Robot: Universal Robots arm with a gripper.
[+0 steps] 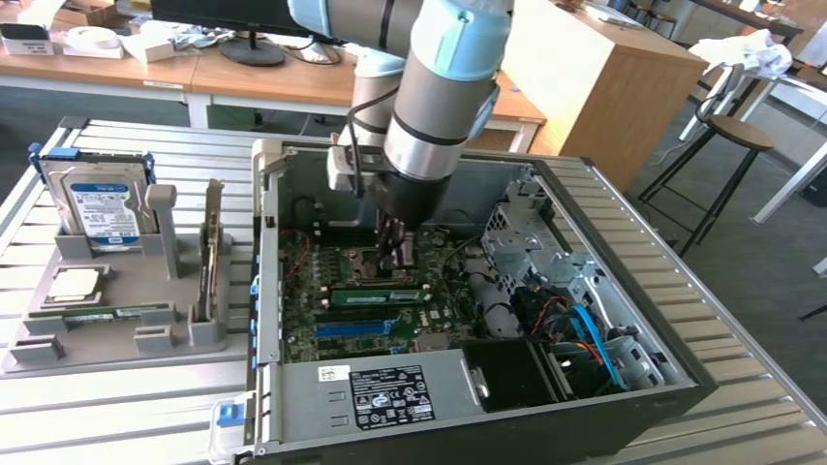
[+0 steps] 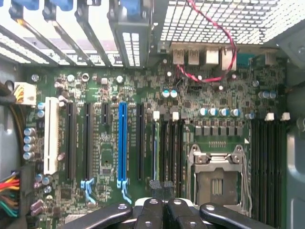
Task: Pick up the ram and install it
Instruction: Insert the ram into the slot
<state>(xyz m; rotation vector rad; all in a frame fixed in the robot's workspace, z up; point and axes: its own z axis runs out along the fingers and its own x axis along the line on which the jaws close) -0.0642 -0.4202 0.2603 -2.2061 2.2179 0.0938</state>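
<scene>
Exterior view, read from its left: on the slatted metal counter (image 1: pixel 116 407) we see a grey moulded parts holder (image 1: pixel 116 310) carrying a blue-labelled silver hard drive (image 1: pixel 101 208), a square silver processor chip (image 1: pixel 76 283) and a thin card standing on edge (image 1: pixel 211 252). Right of it lies the open black computer case (image 1: pixel 646 320), its green motherboard (image 1: pixel 339 334) exposed. A long, narrow green ram stick (image 1: pixel 378 294) sits across the board, seemingly seated in a slot, just below the tool (image 1: pixel 398 254), which hangs down inside the case.

In the wrist view we look along the clenched tool (image 2: pixel 161 187), its dark fingers (image 2: pixel 155 185) pressed together with nothing visibly between them. Directly ahead of them a thin green edge, which we take for the ram, stands in one of the memory slots (image 2: pixel 167 143) beside the empty silver processor socket (image 2: pixel 218 177).

We judge the pick-up and placement largely done; whether the stick is fully latched we cannot tell.
</scene>
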